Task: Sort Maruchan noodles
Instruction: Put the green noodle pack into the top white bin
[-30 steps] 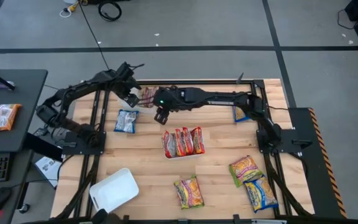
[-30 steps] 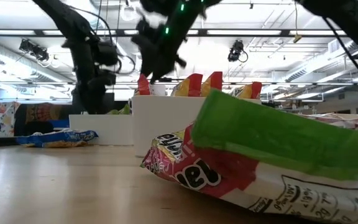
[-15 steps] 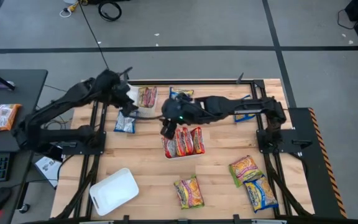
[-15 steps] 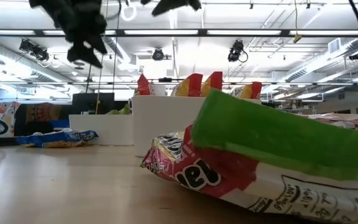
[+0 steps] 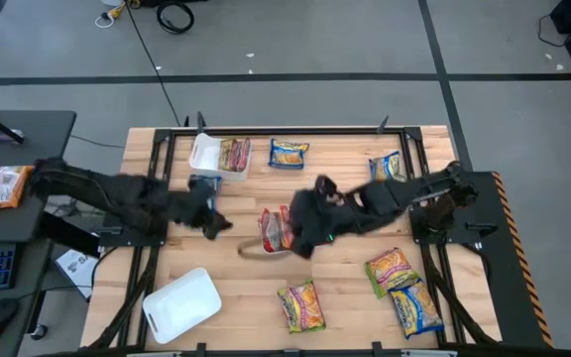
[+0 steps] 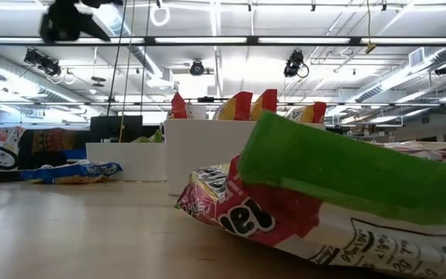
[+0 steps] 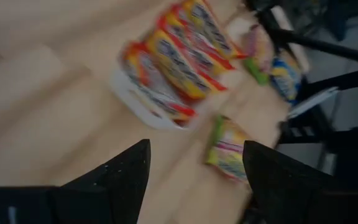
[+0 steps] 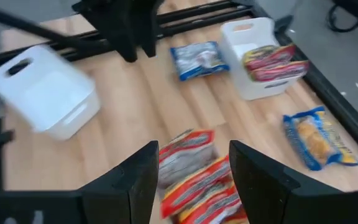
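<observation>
Red-orange noodle packets stand on edge in the centre white tray, and more lie in the far white tray. Blue-and-yellow packets lie flat on the table at the far side. Green-and-pink packets lie near the front. My left gripper hovers open to the left of the centre tray; its wrist view looks at that tray. My right gripper hovers open over the centre tray's right part, with red packets beyond its fingers. Both are empty.
An upright white tray lies at the near left corner. A blue packet lies by the left arm. One more packet lies near right. In the low view a green-and-pink packet fills the foreground. Bare wood shows between the trays.
Both arms have drawn back from the far tray. My left gripper has moved toward the table's near edge and now sits left of the centre tray. My right gripper has swung toward the near and right side and now sits over the centre tray. No packet has visibly moved.
</observation>
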`<state>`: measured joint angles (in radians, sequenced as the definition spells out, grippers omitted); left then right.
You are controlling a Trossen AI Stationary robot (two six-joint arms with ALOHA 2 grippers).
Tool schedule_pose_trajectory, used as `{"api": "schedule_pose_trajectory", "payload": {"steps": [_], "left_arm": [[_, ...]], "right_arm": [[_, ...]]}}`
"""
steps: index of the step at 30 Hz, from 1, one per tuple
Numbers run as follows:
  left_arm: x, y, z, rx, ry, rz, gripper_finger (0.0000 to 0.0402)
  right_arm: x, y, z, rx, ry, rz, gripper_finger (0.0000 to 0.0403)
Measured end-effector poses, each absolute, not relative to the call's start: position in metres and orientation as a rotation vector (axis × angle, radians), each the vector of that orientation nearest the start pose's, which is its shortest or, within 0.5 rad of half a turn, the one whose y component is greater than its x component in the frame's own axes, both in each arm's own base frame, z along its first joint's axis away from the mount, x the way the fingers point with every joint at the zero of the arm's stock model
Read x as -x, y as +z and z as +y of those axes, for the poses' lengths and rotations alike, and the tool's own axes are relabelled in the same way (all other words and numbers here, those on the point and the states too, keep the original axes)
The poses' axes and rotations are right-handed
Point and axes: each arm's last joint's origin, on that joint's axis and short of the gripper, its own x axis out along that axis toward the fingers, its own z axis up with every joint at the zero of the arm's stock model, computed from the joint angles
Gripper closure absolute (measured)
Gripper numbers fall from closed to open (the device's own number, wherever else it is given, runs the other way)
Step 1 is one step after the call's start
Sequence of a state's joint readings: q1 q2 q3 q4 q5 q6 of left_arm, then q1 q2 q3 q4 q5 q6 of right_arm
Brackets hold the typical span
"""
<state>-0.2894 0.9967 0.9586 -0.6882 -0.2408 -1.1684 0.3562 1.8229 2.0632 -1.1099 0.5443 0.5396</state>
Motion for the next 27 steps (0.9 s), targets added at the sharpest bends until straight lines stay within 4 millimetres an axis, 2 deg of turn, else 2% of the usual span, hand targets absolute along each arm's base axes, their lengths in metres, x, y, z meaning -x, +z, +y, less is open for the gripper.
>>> {"api": "schedule_pose_trajectory", "payload": {"steps": [7,13,21,24,27], "left_arm": [[-0.213,0.281,-0.112,1.056,0.397,0.675,0.0143],[-0.236,0.254,-0.162,1.205,0.328,0.663,0.0143],[-0.268,0.211,-0.199,1.393,0.306,0.623,0.0143],[-0.282,0.205,-0.207,1.404,0.31,0.618,0.0143],[-0.298,0.208,-0.216,1.393,0.312,0.638,0.0146]], "right_arm": [[-0.33,0.404,0.166,-0.113,-0.384,0.635,0.0202],[-0.314,0.404,0.193,-0.153,-0.365,0.599,0.0202],[-0.301,0.403,0.214,-0.18,-0.278,0.629,0.0202],[-0.3,0.403,0.216,-0.18,-0.277,0.625,0.0202],[-0.3,0.404,0.216,-0.174,-0.289,0.613,0.0202]]}}
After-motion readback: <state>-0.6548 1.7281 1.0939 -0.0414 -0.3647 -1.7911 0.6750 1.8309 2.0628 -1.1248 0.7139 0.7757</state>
